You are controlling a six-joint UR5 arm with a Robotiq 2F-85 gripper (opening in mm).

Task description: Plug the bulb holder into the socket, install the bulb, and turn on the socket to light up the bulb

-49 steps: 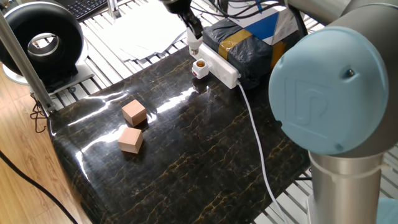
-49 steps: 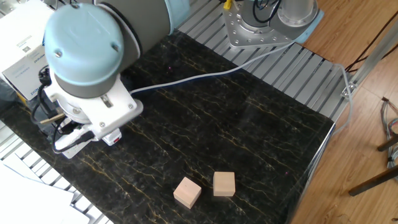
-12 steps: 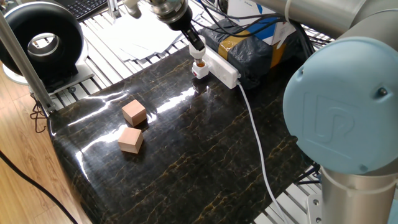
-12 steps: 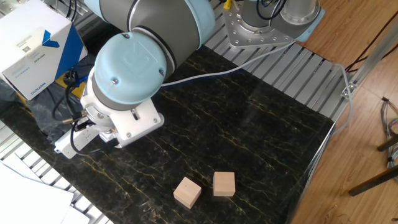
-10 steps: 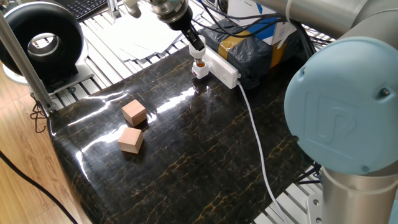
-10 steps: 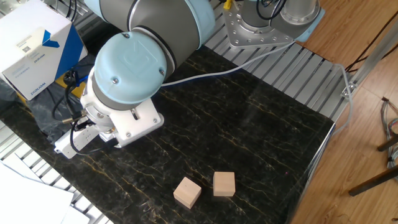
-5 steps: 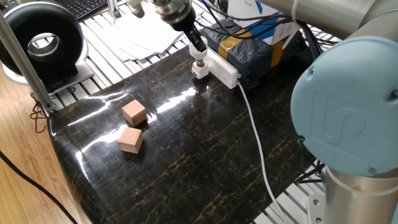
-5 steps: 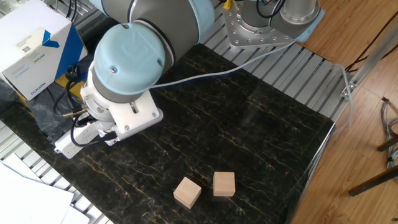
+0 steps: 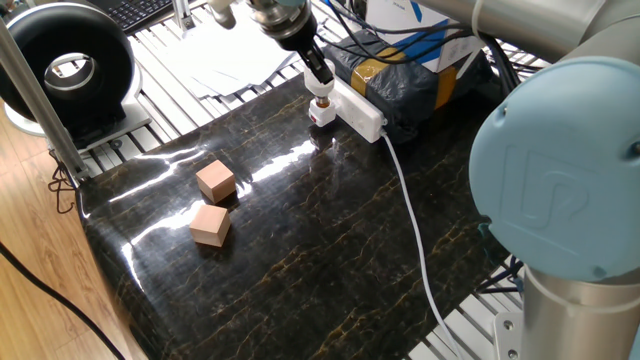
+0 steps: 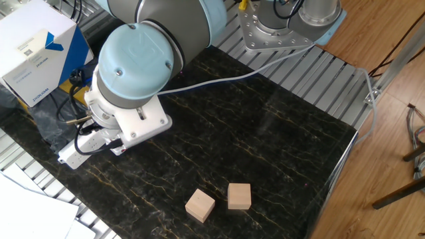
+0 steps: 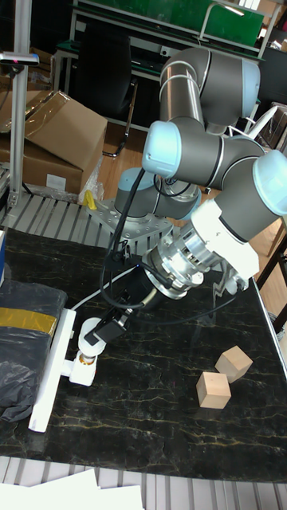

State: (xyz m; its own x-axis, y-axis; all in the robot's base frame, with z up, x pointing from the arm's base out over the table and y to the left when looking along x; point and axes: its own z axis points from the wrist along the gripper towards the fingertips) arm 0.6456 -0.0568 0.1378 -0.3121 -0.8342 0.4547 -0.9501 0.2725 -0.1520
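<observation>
The socket (image 9: 358, 110) is a long white power strip lying at the black table's far edge, also visible as the socket (image 11: 51, 372) and the socket (image 10: 78, 152). The white bulb holder (image 9: 322, 113) sits plugged into the middle of its side, seen too as the bulb holder (image 11: 81, 371). The bulb (image 9: 322, 97) stands upright in the holder's opening. My gripper (image 9: 318, 78) is shut on the bulb's top from above; the gripper (image 11: 92, 341) reaches it at a slant. In the other fixed view the wrist hides the fingers and the bulb.
Two tan wooden blocks (image 9: 215, 181) (image 9: 210, 224) lie toward the table's left front. A dark wrapped box with yellow tape (image 9: 395, 75) sits behind the socket. The white cable (image 9: 415, 230) runs across the table's right side. A black round device (image 9: 70, 65) stands far left.
Since 4.9 s ago the bulb came down from above onto the holder. Over the last second the wrist has turned a little about the bulb; the blocks stayed put.
</observation>
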